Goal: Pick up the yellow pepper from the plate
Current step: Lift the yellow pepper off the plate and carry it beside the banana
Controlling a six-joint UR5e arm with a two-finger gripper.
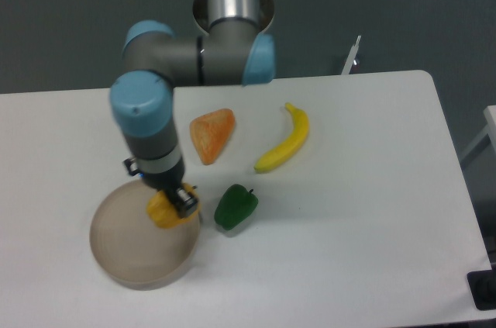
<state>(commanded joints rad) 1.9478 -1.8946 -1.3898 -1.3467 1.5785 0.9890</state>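
Observation:
The yellow pepper (pixel 164 212) is small, lumpy and yellow-orange. It is held in my gripper (pixel 175 199), which is shut on it from above. The pepper hangs over the right rim of the plate (pixel 132 246), a round beige-tan dish at the front left of the table. It looks lifted off the plate's surface. The gripper's fingers hide part of the pepper's top.
A green pepper (pixel 235 206) sits just right of the plate, close to the held pepper. An orange wedge-shaped piece (pixel 211 133) lies behind it. A yellow banana (pixel 286 139) lies further right. The arm's upper links (pixel 194 60) reach over the table's back.

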